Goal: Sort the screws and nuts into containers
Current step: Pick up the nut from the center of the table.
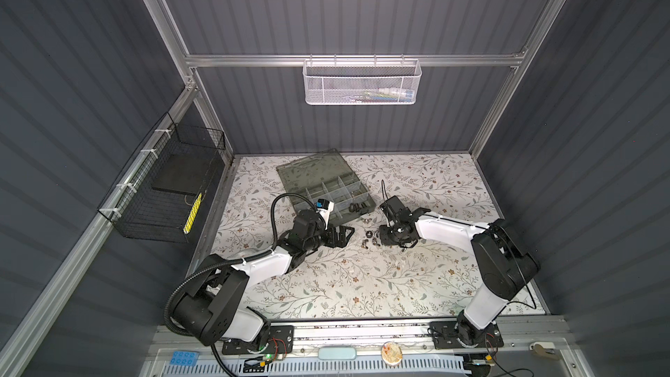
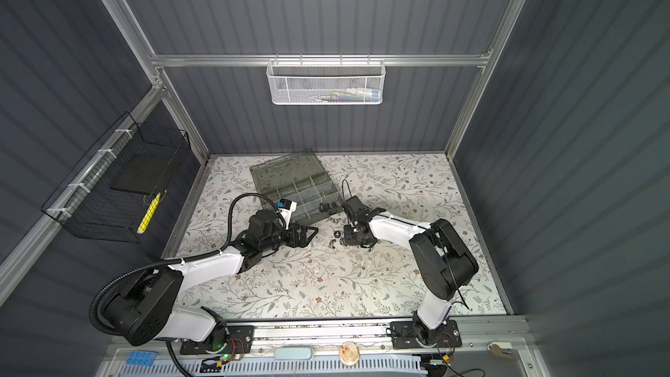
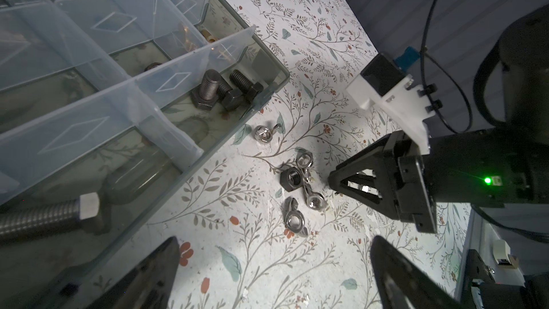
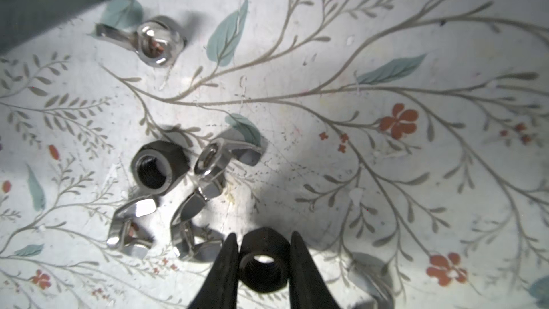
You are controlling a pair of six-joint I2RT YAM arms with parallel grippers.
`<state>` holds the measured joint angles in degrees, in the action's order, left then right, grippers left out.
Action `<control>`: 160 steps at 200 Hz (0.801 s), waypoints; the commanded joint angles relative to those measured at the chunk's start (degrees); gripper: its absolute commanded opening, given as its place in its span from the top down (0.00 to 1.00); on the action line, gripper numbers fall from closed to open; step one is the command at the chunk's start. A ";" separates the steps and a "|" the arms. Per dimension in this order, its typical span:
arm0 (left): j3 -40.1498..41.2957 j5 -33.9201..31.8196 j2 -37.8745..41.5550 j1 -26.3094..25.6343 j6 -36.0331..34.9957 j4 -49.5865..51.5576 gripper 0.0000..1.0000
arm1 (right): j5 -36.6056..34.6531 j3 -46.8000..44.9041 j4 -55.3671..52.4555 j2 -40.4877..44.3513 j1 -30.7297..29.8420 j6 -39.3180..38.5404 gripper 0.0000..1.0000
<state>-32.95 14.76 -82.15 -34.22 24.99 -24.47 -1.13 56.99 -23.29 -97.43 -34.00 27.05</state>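
Observation:
My right gripper is shut on a dark hex nut at the table surface; whether the nut touches the table I cannot tell. Beside it lie another dark hex nut and several silver wing nuts, and one wing nut lies apart, nearer the case. In both top views the loose nuts lie between the two grippers. The grey-green organizer case has its lid open, with dark screws in a corner compartment. My left gripper hovers open and holds nothing.
One compartment holds a long silver bolt, another holds brass pieces. A white mesh basket hangs on the back wall. A black wire basket hangs on the left wall. The right gripper stands close to the nut pile.

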 commanded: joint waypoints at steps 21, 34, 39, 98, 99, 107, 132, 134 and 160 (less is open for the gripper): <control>-1.11 -3.57 1.79 -0.47 -2.23 2.41 0.00 | 2.51 1.73 0.70 4.37 0.56 0.76 0.77; -0.81 -4.57 2.49 -0.50 -2.33 2.62 0.00 | 3.47 2.50 0.68 5.45 0.60 0.90 0.77; -0.73 -4.88 2.67 -0.49 -2.39 2.79 0.00 | 3.90 2.81 0.69 5.71 0.58 0.85 0.77; 0.22 -8.89 6.15 -0.39 -3.69 4.43 0.00 | 7.80 9.41 0.70 5.46 0.47 1.54 0.77; 0.24 -9.01 6.27 -0.40 -3.71 4.47 0.00 | 7.85 9.52 0.70 5.34 0.49 1.57 0.77; 0.32 -9.65 6.75 -0.41 -3.88 4.67 0.00 | 8.55 10.78 2.32 4.70 0.38 1.69 0.77; 1.12 -11.65 8.50 -0.41 -4.26 4.94 0.00 | 10.68 15.11 3.69 2.42 0.24 2.43 0.77; 1.20 -11.79 8.61 -0.41 -4.32 4.93 0.00 | 10.88 15.48 3.82 2.20 0.27 2.43 0.77; 1.70 -14.38 9.94 -0.35 -4.31 5.39 0.00 | 12.03 20.58 4.65 -1.11 0.07 3.30 0.77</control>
<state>-32.53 3.95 -74.00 -34.22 22.13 -20.56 8.56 73.41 -20.29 -95.74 -33.65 29.04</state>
